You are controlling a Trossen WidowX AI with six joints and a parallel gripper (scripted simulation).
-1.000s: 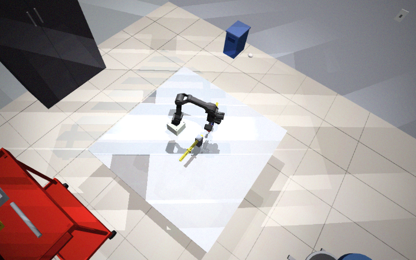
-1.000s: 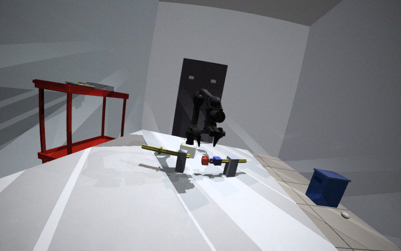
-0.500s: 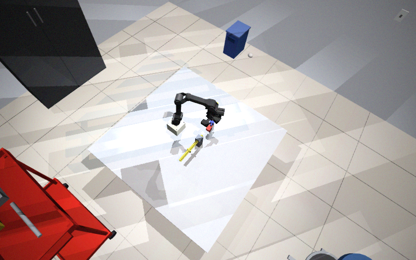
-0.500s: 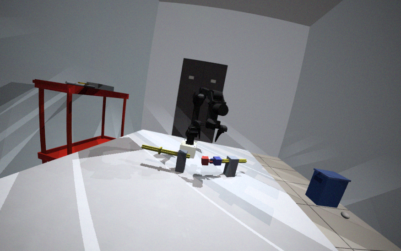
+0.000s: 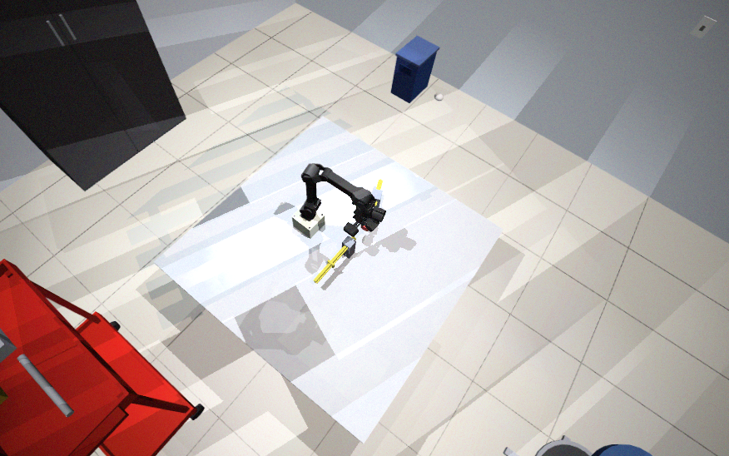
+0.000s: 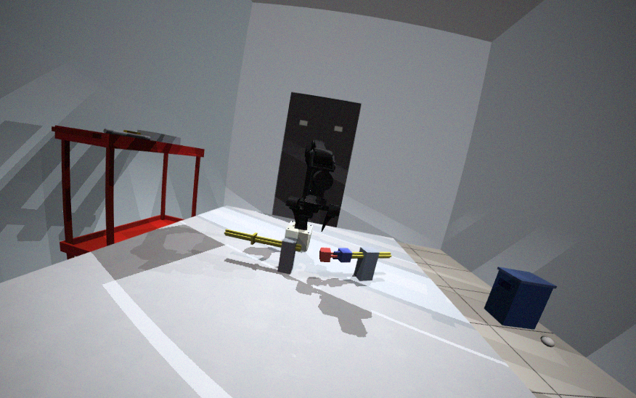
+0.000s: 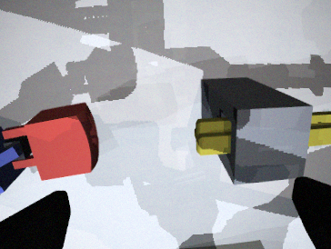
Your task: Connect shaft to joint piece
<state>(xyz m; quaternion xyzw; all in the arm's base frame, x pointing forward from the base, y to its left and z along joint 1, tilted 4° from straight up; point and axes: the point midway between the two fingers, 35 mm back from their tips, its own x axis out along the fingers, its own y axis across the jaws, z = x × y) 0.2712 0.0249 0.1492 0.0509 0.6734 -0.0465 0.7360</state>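
The red joint piece (image 5: 365, 228) (image 6: 324, 254) (image 7: 61, 147) hangs on the blue hinge part (image 6: 345, 254) (image 7: 6, 156) at the end of the first yellow shaft (image 5: 379, 184) (image 6: 384, 255). Its dark end faces roughly toward the second shaft's tip; the inside of the opening is hidden. The second yellow shaft (image 5: 323, 272) (image 6: 239, 235) (image 7: 214, 136) passes through its grey block (image 5: 348, 247) (image 6: 287, 257) (image 7: 273, 141), its tip short of the joint piece with a gap between. My gripper (image 5: 359, 228) (image 6: 311, 226) (image 7: 184, 196) is open and empty, above and between joint piece and second block.
The first shaft's grey block (image 6: 367, 264) stands beyond the blue part. A collar (image 6: 253, 238) sits on the second shaft's outer length. The white arm base (image 5: 308, 223) stands behind the shafts. A red cart (image 5: 156, 370), a blue bin (image 5: 414, 75) and a dark cabinet (image 5: 86, 91) stand farther away.
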